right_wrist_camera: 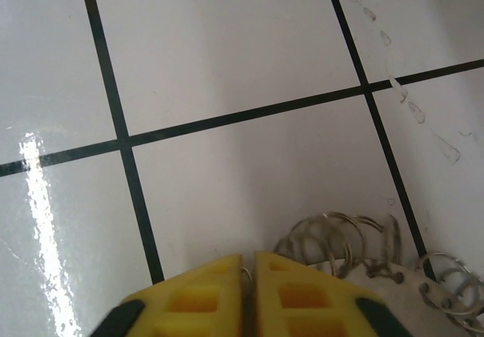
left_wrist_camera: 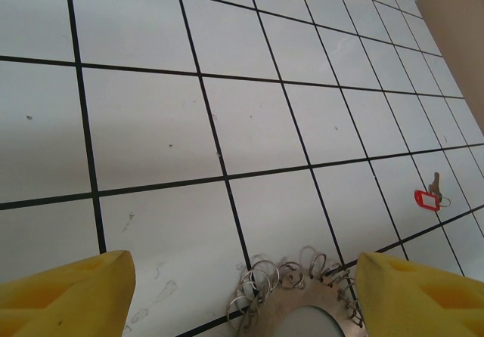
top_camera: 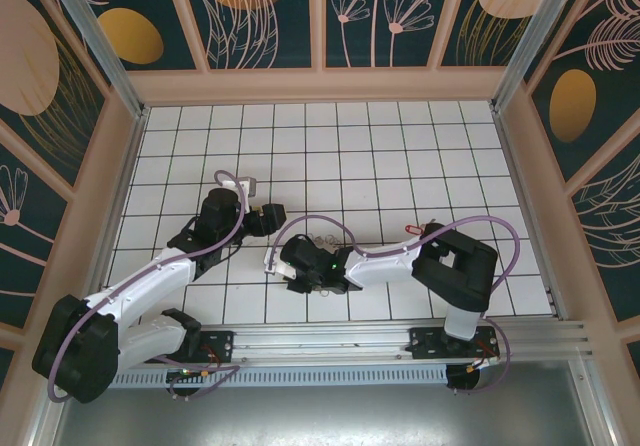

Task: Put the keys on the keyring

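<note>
White tiles with black grout cover the floor [top_camera: 400, 146], boxed in by dark panels painted with pale flowers [top_camera: 260, 11].

One key [left_wrist_camera: 434, 183] lies flat on a tile, silver, with a single red tag [left_wrist_camera: 426, 199] on it. It sits well apart from the one keyring [left_wrist_camera: 302, 307], off to that ring's right in the left wrist view. The right wrist camera looks the other way and has no key in frame. The keyring is a flat metal disc with many small wire loops fringing its rim, too tangled to count.

The left gripper [left_wrist_camera: 243, 295] is spread wide, a yellow tip on either side of the ring and neither touching it.

The right gripper [right_wrist_camera: 248, 292] has its two yellow tips pressed together, with the ring's loops just beside them at lower right. A sliver of wire peeks out at the seam, and I cannot tell whether it is pinched.

From above there are two arms. The left arm [top_camera: 150, 286] reaches forward and inward, and the right arm [top_camera: 450, 266] is folded at the elbow with its forearm lying low and pointing left. The two wrists are near each other mid-floor.
</note>
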You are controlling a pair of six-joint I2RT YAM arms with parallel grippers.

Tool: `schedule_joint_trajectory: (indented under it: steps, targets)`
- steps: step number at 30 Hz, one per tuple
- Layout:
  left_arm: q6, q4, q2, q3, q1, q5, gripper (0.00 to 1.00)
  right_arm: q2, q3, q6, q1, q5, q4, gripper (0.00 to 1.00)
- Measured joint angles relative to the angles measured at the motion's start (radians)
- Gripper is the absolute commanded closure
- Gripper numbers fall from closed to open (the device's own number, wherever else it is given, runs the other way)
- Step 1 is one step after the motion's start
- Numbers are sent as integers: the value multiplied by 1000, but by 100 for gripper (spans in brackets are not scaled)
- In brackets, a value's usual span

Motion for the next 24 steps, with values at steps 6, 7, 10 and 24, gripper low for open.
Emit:
schedule_joint_trajectory:
  steps: [6,7,10,24]
  targets:
    - [0,-8,-3,3,0,-5,24,-6,0,2,-8,2,-8,100]
    - [0,-8,-5,3,0,-9,24,-11,-1,2,-13,1,-15,100]
    - [7,-12,-12,6,0,-15,24,-46,-9,2,-35,-27,-35,100]
    - [109,8,-258,12,0,85,39,-461,-60,140,-312,-457,20,100]
